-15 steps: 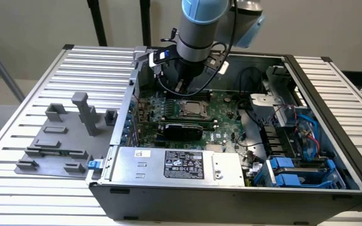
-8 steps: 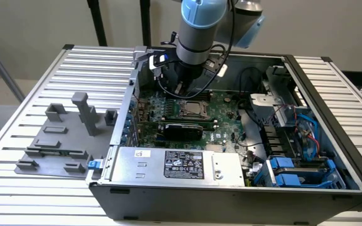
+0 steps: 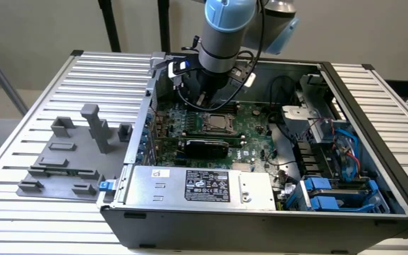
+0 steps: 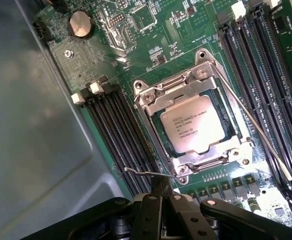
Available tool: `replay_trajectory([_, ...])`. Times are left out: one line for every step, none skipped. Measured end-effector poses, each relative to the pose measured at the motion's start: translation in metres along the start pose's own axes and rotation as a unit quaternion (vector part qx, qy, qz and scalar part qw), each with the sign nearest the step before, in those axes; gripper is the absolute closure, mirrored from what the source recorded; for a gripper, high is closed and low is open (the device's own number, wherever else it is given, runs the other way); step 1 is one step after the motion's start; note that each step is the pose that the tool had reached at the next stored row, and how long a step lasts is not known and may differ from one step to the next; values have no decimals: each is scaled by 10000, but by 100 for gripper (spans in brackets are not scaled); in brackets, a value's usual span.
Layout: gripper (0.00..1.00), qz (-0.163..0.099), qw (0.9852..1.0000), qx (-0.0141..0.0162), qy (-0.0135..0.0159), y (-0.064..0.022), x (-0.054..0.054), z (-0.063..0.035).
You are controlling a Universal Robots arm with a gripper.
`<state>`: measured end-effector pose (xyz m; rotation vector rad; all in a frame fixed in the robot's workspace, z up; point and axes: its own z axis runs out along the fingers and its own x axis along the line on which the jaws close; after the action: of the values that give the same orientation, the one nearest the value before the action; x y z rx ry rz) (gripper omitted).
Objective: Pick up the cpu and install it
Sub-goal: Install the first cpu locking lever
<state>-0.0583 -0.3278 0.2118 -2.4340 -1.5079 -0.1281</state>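
Claw (image 4: 161,194) shut tight with nothing in it, tips just beside thin lever wire (image 4: 140,172), chip (image 4: 193,125) seated in socket frame (image 4: 150,107) on green board (image 4: 100,62), open computer case (image 3: 261,228) on ribbed metal table (image 3: 402,90), grey blocks (image 3: 69,159) at the exterior view's left.

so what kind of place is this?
Probably a robotics lab bench for PC assembly: an open desktop case on a slatted aluminium table, a grey fixture plate beside it, a robot arm over the motherboard.
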Motion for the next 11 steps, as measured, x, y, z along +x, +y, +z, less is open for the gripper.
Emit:
replay_trajectory([89,8,10000,2,-1,5,3,1])
replay_trajectory([89,18,10000,3,-3,15,7,1])
replay_trajectory([89,28,10000,2,-3,25,12,2])
replay_trajectory([89,38,10000,0,-3,38,18,2])
replay_trajectory([89,50,10000,-2,-3,51,24,4])
replay_trajectory([89,58,10000,-2,-3,63,29,5])
replay_trajectory([89,67,10000,-2,-6,75,34,7])
replay_trajectory([89,77,10000,-3,-9,88,40,9])
replay_trajectory([89,85,10000,-2,-14,101,46,11])
replay_trajectory([89,94,10000,0,-18,114,51,13])
replay_trajectory([89,102,9999,3,-23,127,57,16])
